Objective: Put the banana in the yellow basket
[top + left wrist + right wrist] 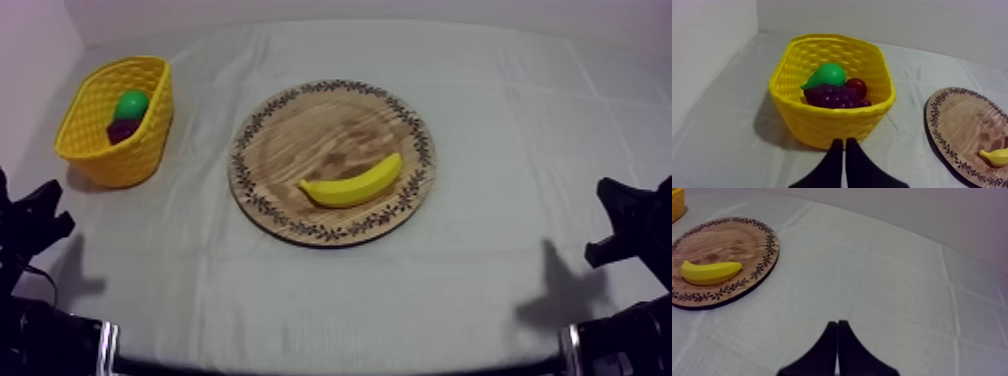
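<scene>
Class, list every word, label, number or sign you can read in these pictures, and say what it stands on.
None can be read.
The wooden board has a leaf pattern round its rim, not letters.
The banana, the yellow basket and the cloth bear no writing.
</scene>
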### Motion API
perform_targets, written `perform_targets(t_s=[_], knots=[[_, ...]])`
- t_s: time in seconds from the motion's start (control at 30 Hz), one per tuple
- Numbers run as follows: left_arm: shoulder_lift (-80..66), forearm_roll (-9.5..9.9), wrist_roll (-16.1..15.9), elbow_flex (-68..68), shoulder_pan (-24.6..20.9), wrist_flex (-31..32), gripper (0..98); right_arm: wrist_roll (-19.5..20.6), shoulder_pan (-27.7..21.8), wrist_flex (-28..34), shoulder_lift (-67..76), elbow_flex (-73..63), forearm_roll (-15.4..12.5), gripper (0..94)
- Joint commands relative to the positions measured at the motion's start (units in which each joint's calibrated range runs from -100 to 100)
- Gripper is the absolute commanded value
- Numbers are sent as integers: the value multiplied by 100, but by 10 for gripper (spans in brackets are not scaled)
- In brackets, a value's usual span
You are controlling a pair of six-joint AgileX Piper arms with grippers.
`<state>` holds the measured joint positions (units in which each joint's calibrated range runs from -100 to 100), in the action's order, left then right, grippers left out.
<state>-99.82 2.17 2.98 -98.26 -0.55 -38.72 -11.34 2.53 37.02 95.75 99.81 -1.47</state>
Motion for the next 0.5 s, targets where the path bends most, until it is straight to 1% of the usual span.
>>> perform_targets(t_s=[0.0, 0.47], knots=[[-1, 5, -17, 5, -43, -9, 0, -2, -1, 0, 0, -3, 3, 3], [-1, 5, 14, 37, -80, -102, 0, -1, -1, 0, 0, -3, 3, 3]])
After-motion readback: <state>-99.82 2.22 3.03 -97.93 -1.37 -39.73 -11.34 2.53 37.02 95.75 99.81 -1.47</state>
